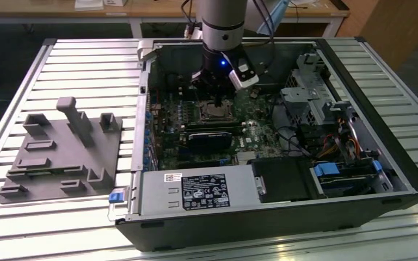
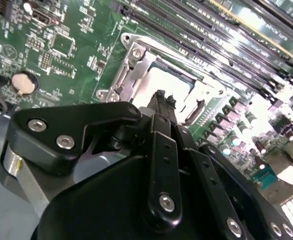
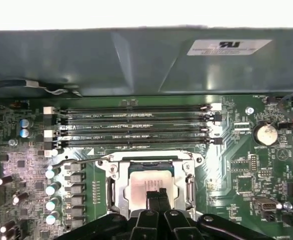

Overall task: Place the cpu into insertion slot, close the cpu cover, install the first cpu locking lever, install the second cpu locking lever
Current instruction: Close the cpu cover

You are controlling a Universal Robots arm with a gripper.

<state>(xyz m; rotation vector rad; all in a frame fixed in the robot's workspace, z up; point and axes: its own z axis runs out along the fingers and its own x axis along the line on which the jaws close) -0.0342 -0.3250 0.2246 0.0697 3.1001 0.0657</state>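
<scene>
Cpu [image 3: 145,181] lay flat in insertion slot [image 3: 189,185], silvery top up. Pincer [image 3: 156,194] poised straight above slot's centre, fingertips [image 3: 151,198] pressed together, holding nothing. Cpu lay directly beneath tips; contact unclear. Memory slots [image 3: 136,125] ran parallel just beside insertion slot.

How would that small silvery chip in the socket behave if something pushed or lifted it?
The cpu looks like a flat metal-topped plate, so probably stiff, and smooth enough to slip. It lies flat, so it shouldn't roll or tip. The cpu cover around it would likely block sideways pushes.
</scene>
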